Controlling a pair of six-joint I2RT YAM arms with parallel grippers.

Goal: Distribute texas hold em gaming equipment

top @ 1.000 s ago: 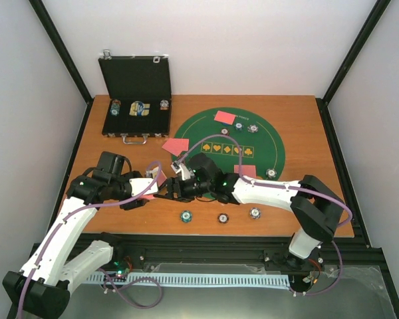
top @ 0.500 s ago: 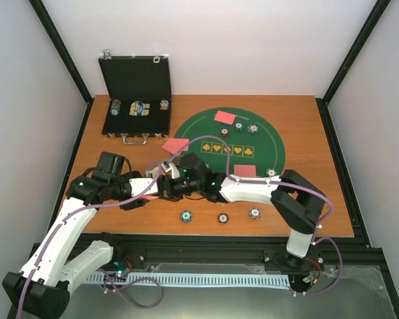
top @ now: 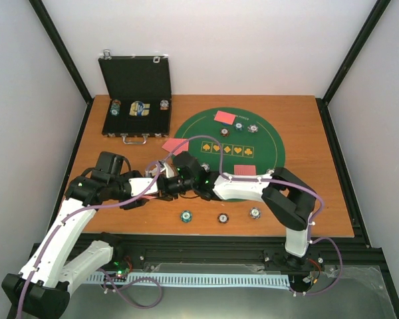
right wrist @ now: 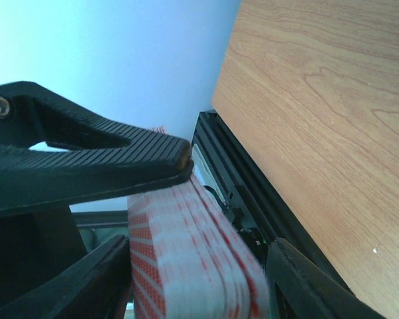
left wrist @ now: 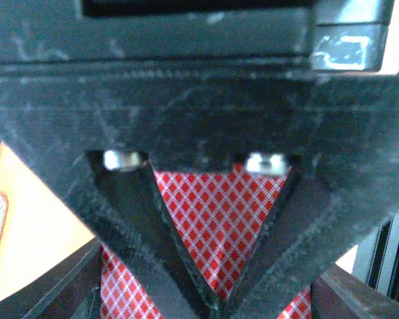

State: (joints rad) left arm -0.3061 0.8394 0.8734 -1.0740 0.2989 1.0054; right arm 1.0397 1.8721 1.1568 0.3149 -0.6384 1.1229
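The left tool has its fingers wide apart around a stack of red-backed playing cards. It holds the stack above the front-left part of the table, just left of the green felt mat. The right tool reaches across from the right and meets the left tool tip to tip.

In the right wrist view the stack stands edge-on between the right tool's two fingers. The ribbed finger at the upper left is the left tool's, and the right tool's own fingers show at the bottom, left and right of the stack. I cannot tell whether these fingers pinch the stack or only bracket it.

In the left wrist view the checked red card back fills the gap in the right tool's black finger, which narrows to a point low in the frame.

Three striped poker chips lie in a row on the table near its front edge, just below the two tools. Single cards lie face down on the mat. The black case stands open at the far left.
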